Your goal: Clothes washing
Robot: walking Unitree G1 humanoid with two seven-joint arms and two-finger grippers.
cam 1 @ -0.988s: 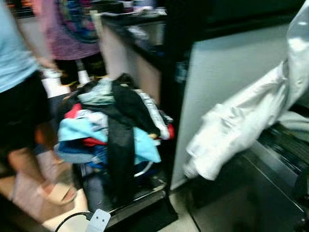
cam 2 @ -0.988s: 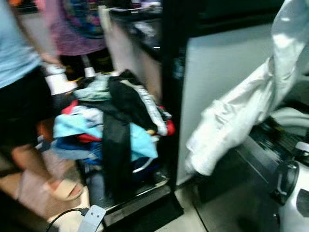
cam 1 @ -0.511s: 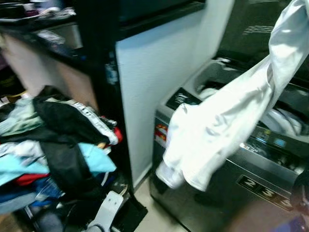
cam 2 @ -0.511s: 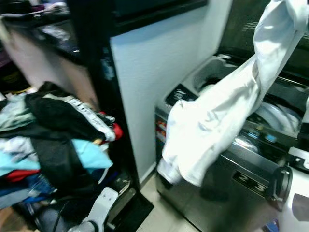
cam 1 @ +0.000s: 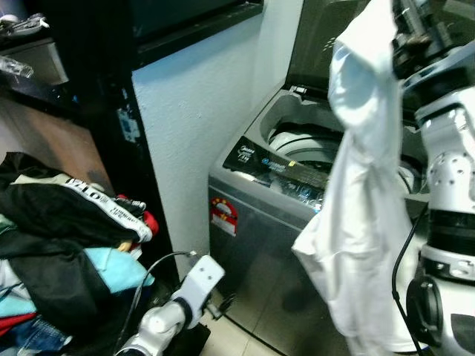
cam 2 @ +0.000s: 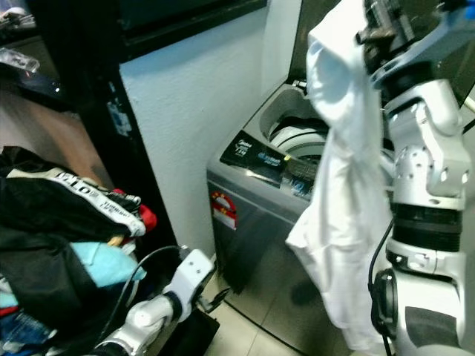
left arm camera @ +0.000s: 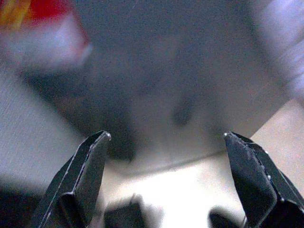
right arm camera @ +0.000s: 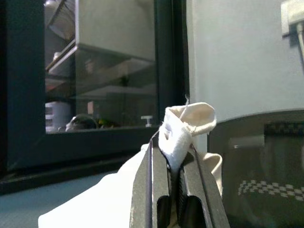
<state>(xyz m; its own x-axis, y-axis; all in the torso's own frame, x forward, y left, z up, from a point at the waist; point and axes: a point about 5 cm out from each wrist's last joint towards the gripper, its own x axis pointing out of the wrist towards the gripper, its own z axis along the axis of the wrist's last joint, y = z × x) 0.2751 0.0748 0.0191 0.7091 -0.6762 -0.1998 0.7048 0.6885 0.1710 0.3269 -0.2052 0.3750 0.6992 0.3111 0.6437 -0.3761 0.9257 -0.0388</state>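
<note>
My right gripper (right arm camera: 170, 151) is shut on a white garment (cam 1: 360, 193), raised high at the upper right. The garment hangs down long in front of the open top-loading washing machine (cam 1: 256, 222), its lower end near the floor. Some laundry (cam 2: 297, 141) lies inside the machine's drum. My left gripper (left arm camera: 166, 156) hangs low and open, fingers wide apart with nothing between them, close to the machine's grey front panel; its arm (cam 1: 182, 300) shows at the bottom. A heap of mixed clothes (cam 1: 59, 237) sits at the left.
A white wall section (cam 1: 193, 111) and a dark shelf unit (cam 1: 82, 81) stand between the clothes heap and the machine. The machine's lid (cam 1: 319, 37) stands raised behind the drum. Tiled floor (cam 2: 237, 334) lies below the machine's front.
The view has swung right, so the machine now sits centre and the clothes heap at the left edge. The white garment in my right gripper has swung from a slant; it now hangs almost straight down.
</note>
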